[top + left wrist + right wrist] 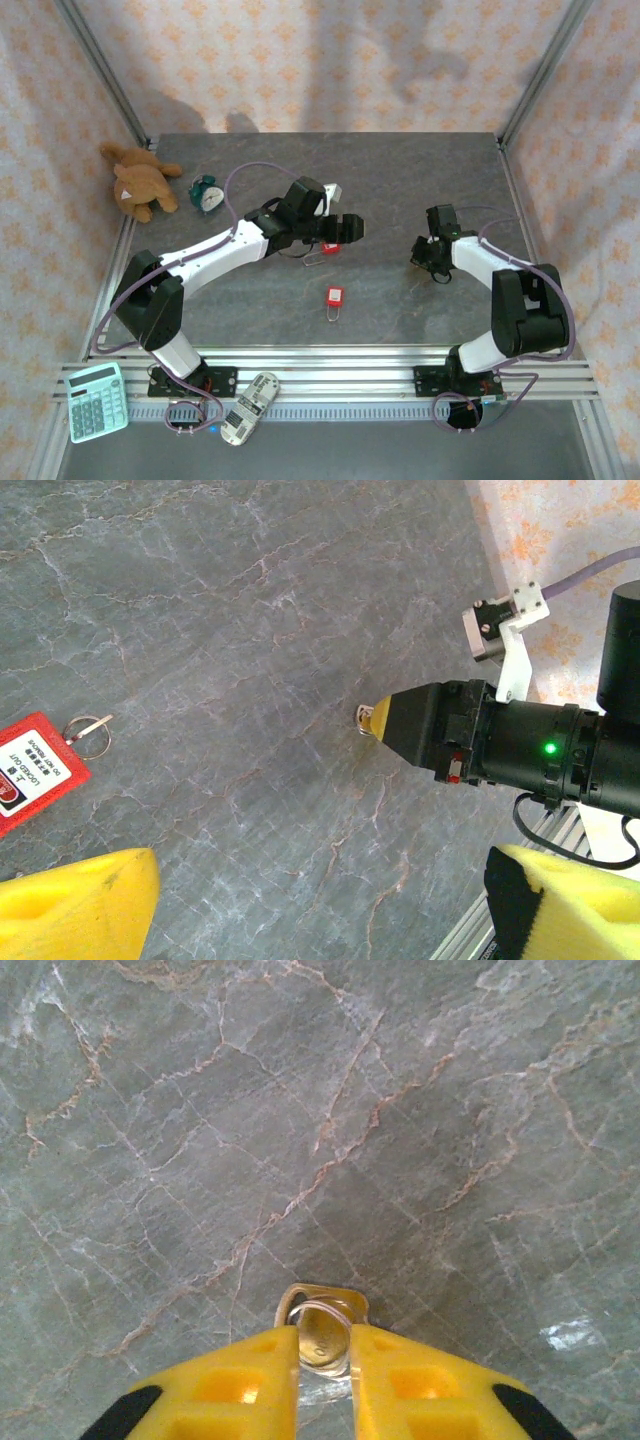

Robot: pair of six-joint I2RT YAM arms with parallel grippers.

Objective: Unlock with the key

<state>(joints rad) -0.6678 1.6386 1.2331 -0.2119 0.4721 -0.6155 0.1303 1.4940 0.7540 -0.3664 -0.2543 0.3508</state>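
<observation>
The key [322,1328] lies between the closing fingers of the right tool [323,1352] on the surface [400,180], while the red padlock [335,296], shackle apparently pointing toward the bases, lies to its left, nearer the open left tool [348,229].

Lab booth: aluminium frame [102,68], wallpapered walls [330,60]

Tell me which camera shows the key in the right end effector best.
Right wrist: the key sits close up, its metal head between the right end effector's closing yellow fingers. Left wrist catches a sliver at its tip. From the top it is too small to see.
</observation>
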